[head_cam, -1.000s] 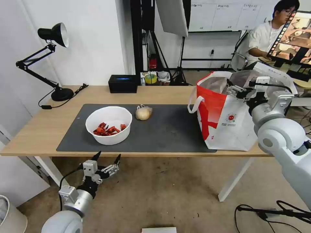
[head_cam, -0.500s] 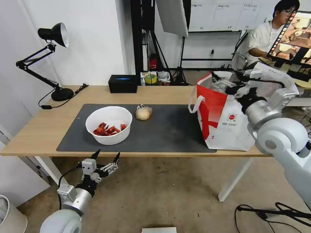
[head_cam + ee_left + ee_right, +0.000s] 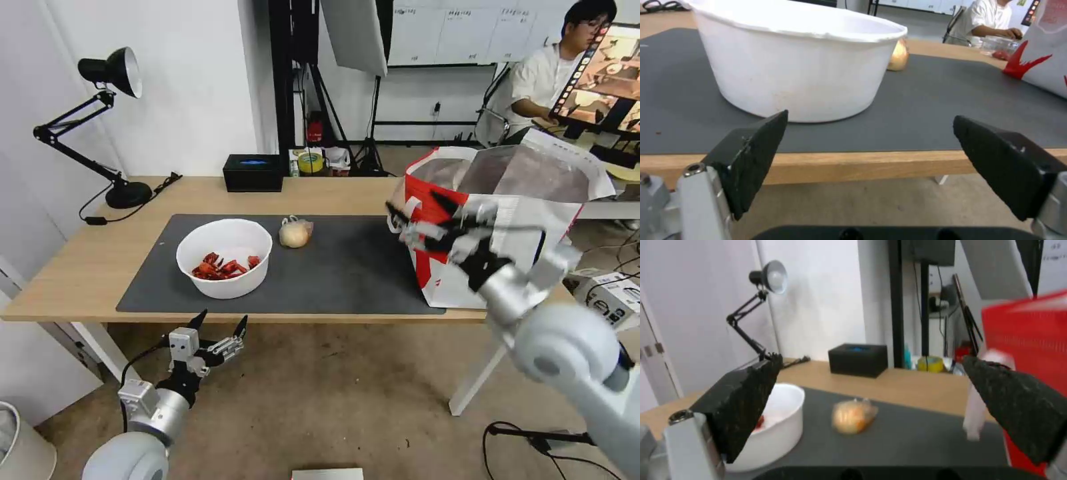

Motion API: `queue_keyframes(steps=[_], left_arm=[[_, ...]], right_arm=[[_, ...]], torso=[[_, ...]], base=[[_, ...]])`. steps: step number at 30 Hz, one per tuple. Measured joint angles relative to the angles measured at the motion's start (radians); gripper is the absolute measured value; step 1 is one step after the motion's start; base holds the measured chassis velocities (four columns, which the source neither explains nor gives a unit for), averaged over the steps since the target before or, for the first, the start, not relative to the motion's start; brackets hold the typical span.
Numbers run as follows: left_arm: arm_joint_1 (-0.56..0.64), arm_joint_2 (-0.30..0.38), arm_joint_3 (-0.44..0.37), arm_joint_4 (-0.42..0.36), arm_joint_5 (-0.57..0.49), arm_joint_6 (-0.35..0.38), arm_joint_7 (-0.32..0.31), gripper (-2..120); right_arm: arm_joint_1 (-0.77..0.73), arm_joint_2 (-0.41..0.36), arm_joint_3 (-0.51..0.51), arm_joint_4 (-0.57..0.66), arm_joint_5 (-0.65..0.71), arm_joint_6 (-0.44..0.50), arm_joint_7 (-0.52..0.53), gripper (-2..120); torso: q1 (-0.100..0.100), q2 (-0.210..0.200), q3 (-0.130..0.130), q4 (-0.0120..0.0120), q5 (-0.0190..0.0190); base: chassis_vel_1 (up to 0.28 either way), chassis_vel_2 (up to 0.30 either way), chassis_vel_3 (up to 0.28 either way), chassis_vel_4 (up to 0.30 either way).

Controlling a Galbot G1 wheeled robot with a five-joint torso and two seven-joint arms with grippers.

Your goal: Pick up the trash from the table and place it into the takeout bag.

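We see the table [image 3: 87, 267] carrying the takeout bag [image 3: 467, 267] at its right end, standing open with its foil lining showing; we cannot tell what lies inside. Our right end effector [image 3: 423, 217] hangs spread and empty over the mat, just beside the bag's red side. Our left end effector [image 3: 220, 327] waits below the table's front edge, fingers spread, holding nothing.

The white bowl [image 3: 225, 257] sits on the mat's left half with red shell scraps [image 3: 223, 265] in it. The beige wrapped lump [image 3: 295, 233] lies just beside it.

We judge the risks so: a sweeping right arm could clip the bag's loose handle [image 3: 400, 217] and tip the bag; a tilted bowl would spill scraps; the slick wrapped lump could slip a loose pinch.
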Motion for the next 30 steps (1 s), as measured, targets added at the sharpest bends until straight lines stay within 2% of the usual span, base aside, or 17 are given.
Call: queue_keyframes(steps=[10, 16, 17, 24, 30], left_arm=[[0.013, -0.004, -0.009, -0.008, -0.002, 0.0, -0.001, 100], [0.025, -0.005, -0.012, -0.009, 0.002, -0.009, 0.001, 100], [0.031, -0.007, -0.013, -0.009, 0.004, -0.016, 0.002, 100], [0.043, -0.014, -0.019, -0.009, 0.005, -0.024, 0.004, 100], [0.044, -0.019, -0.02, -0.007, 0.006, -0.021, 0.015, 100]], right_arm=[[-0.159, 0.086, 0.008, -0.028, -0.193, 0.082, 0.001, 100], [-0.26, 0.156, 0.005, -0.051, -0.293, 0.128, 0.02, 100], [-0.307, 0.187, 0.004, -0.064, -0.33, 0.145, 0.028, 100], [-0.404, 0.263, 0.0, -0.115, -0.407, 0.192, 0.067, 100], [-0.414, 0.298, 0.001, -0.144, -0.425, 0.201, 0.076, 100]], torso=[[0.0, 0.0, 0.0, 0.0001, -0.0001], [0.0, 0.0, 0.0, 0.0, 0.0001], [0.0, 0.0, 0.0, 0.0002, -0.0001], [0.0, 0.0, 0.0, 0.0, 0.0], [0.0, 0.0, 0.0, 0.0001, -0.0001]], base=[[0.0, 0.0, 0.0, 0.0], [0.0, 0.0, 0.0, 0.0], [0.0, 0.0, 0.0, 0.0], [0.0, 0.0, 0.0, 0.0], [0.0, 0.0, 0.0, 0.0]])
